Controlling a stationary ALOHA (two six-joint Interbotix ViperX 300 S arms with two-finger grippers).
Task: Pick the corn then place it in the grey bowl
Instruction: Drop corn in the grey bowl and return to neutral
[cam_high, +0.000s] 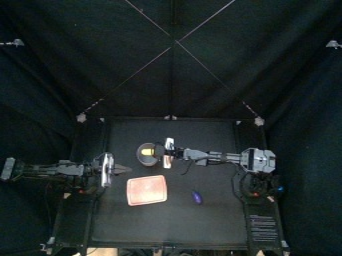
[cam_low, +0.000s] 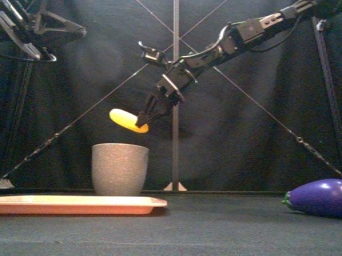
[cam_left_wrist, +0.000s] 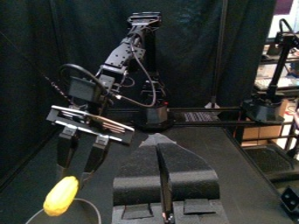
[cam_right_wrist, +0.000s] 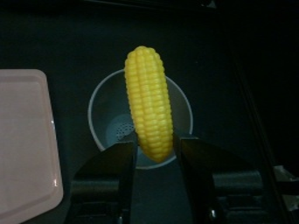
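Pick is done: my right gripper (cam_low: 148, 114) is clamped on the corn (cam_low: 128, 121), hanging just above the grey cup (cam_low: 119, 168). Left to do: lower and release into it.

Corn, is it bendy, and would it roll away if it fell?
Probably stiff: the corn sticks straight out from the right gripper without drooping, pinched only at one end. Being round, it might roll if it missed the grey cup below.
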